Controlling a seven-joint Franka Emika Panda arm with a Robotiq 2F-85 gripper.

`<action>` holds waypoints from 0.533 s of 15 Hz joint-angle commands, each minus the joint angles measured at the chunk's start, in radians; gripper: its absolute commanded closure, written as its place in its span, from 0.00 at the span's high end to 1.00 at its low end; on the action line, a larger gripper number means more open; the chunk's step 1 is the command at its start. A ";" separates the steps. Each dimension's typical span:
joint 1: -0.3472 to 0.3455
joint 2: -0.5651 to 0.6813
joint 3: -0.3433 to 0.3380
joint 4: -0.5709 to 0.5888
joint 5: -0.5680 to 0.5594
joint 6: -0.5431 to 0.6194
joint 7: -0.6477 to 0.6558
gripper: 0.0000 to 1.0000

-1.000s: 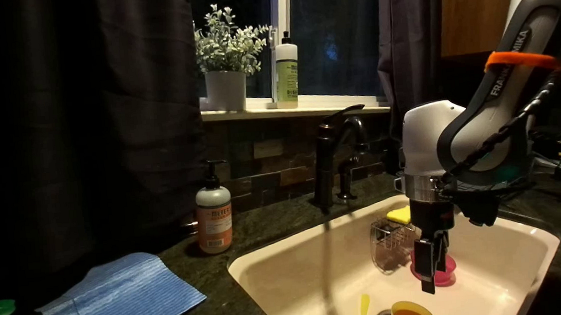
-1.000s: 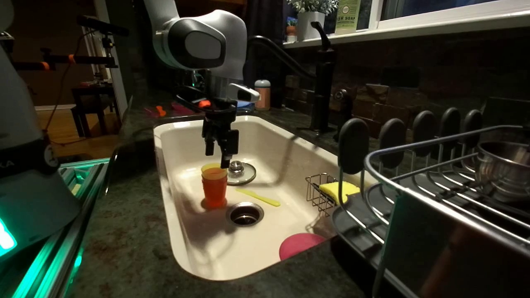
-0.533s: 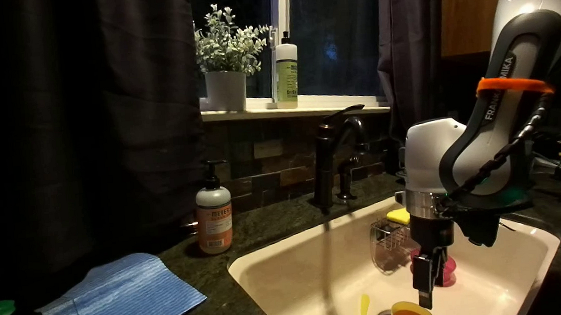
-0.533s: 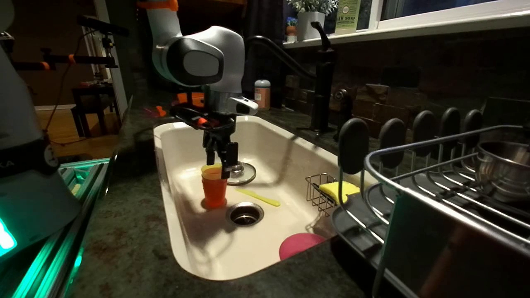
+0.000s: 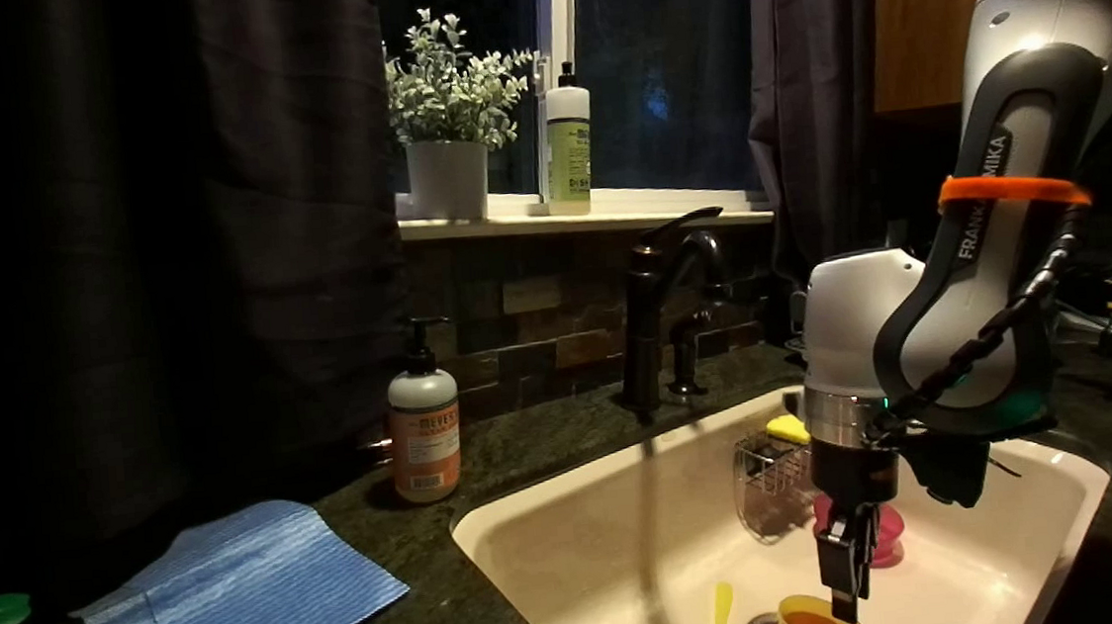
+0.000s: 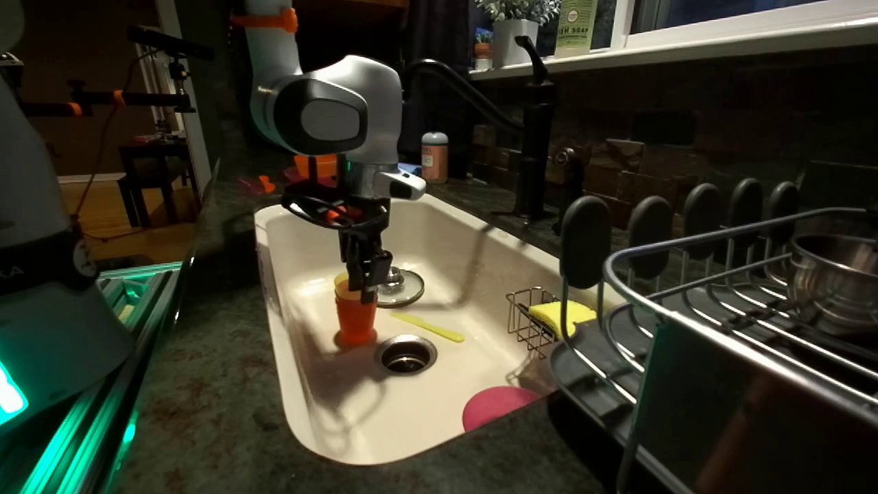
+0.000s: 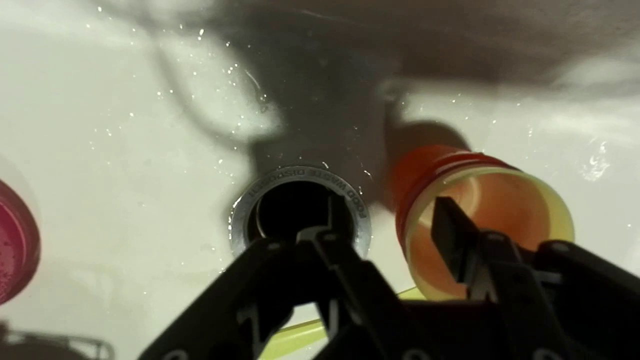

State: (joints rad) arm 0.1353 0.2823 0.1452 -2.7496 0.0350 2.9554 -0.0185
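An orange cup stands upright in the sink, with what looks like a yellow cup nested inside it. My gripper points down at the rim, its fingers part-way together with a visible gap between them. In the wrist view the right finger overlaps the cup's mouth, while the left one is outside, in front of the drain. The near rim lies between the two; whether either finger touches it I cannot tell. In both exterior views the gripper is at the cup's top edge.
The sink also holds a yellow plastic knife, a pot lid, a pink dish and a wire caddy with a yellow sponge. A dish rack and a dark faucet stand beside it.
The gripper has come down to the cup's rim, and its fingers have drawn closer together. The cup seems to have shifted very slightly. Everything else stays in place.
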 commanded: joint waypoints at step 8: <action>-0.021 0.031 0.048 0.005 0.013 0.049 0.006 0.01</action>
State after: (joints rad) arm 0.1258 0.2932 0.1728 -2.7452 0.0356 2.9634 -0.0185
